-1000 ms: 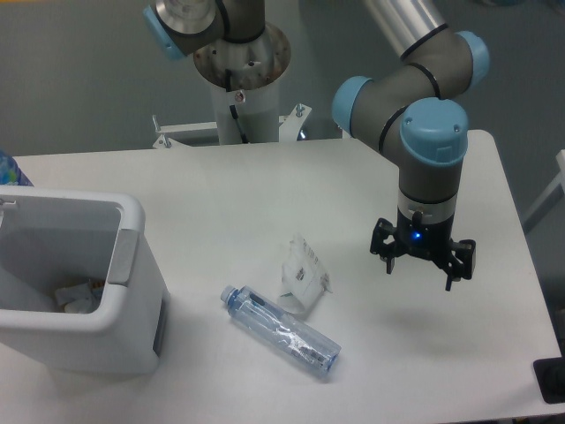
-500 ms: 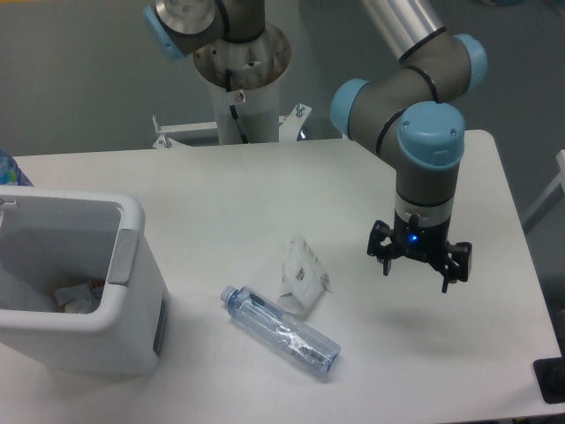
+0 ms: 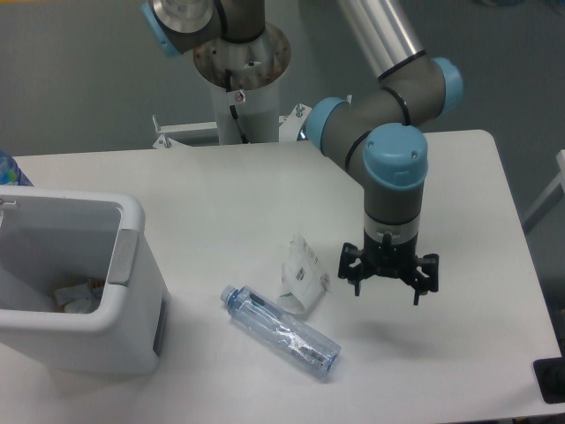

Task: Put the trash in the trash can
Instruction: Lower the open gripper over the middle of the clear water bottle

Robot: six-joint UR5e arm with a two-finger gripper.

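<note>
A clear plastic bottle (image 3: 281, 331) with a blue cap lies on its side on the white table, cap pointing up-left. A small white wrinkly paper packet (image 3: 303, 276) rests just above it, touching the bottle's upper side. My gripper (image 3: 387, 287) hangs open over the table to the right of the packet, fingers spread wide with nothing between them. The white trash can (image 3: 132, 265) with a thick rounded rim and grey side panel stands at the left front; some scraps lie inside it.
The arm's base column (image 3: 241, 79) rises behind the table's far edge. A blue object (image 3: 11, 170) peeks in at the left edge behind the bin. A dark item (image 3: 551, 380) sits at the table's front right corner.
The gripper has moved left across the table toward the packet, staying open. Bottle, packet and bin have not moved.
</note>
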